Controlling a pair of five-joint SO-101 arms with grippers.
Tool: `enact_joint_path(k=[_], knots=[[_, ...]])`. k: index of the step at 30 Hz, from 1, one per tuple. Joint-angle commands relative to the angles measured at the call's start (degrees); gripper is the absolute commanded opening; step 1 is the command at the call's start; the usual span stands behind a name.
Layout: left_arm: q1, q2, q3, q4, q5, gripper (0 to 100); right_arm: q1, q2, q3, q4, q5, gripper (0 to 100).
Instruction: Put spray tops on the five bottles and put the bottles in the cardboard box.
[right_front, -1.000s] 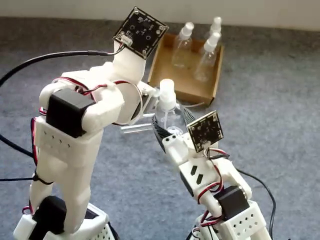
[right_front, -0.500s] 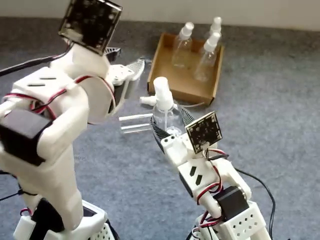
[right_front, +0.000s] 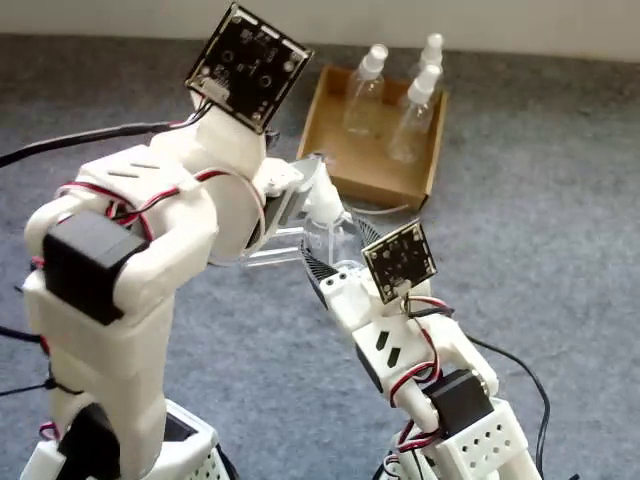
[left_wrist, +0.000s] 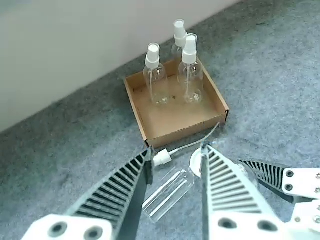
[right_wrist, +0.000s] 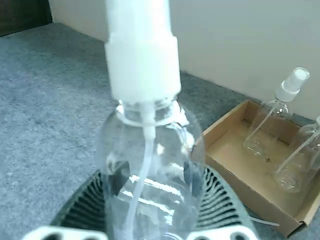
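Right tool clamps the upright bottle; left tool, spread apart, hangs above its top.

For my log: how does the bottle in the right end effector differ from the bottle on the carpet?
The held bottle stands upright; the lying bottle rests on its side. The held bottle carries a spray top; the lying bottle shows none. Both are clear and outside the cardboard box.

Clear bottle, white spray top, brown cardboard box, grey carpet
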Motion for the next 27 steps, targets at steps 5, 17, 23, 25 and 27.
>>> enact_joint_path(k=[5, 17, 23, 25, 27], knots=[[1.80, -0.04, 6.73, 0.79, -0.44, 16, 0.57, -0.66, -0.92, -0.31, 0.35, 0.4], [4.97, -3.65, 7.08, 0.62, -0.70, 16, 0.57, 6.46, -1.36, -0.40, 0.26, 0.4], [-0.48, -4.26, 6.64, -0.53, -0.88, 16, 0.40, 6.46, -1.45, -0.40, 0.26, 0.4], [-1.19, -5.23, 5.23, -0.53, -1.85, 16, 0.48, 6.73, -1.45, -0.48, 0.26, 0.4], [-2.42, -6.99, 3.12, -0.53, -2.20, 16, 0.57, 6.81, -1.10, -1.80, 0.26, 0.4]])
